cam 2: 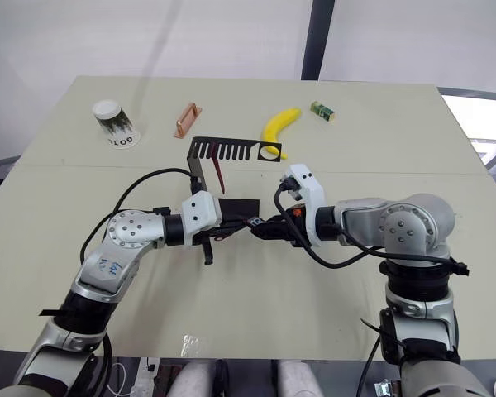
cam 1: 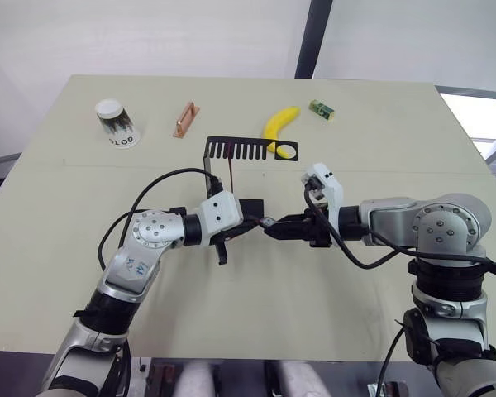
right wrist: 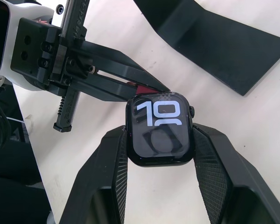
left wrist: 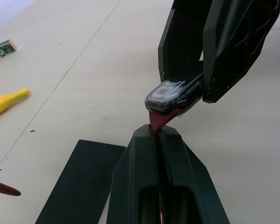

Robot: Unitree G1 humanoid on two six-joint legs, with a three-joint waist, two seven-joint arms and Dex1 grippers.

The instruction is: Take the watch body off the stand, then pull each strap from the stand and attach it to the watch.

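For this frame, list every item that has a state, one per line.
Watch body: off the stand, clamped in the right gripper.
Strap: pinched in the left gripper, tip at the watch.
Second strap: hanging from the stand.
Paper cup: standing upright.
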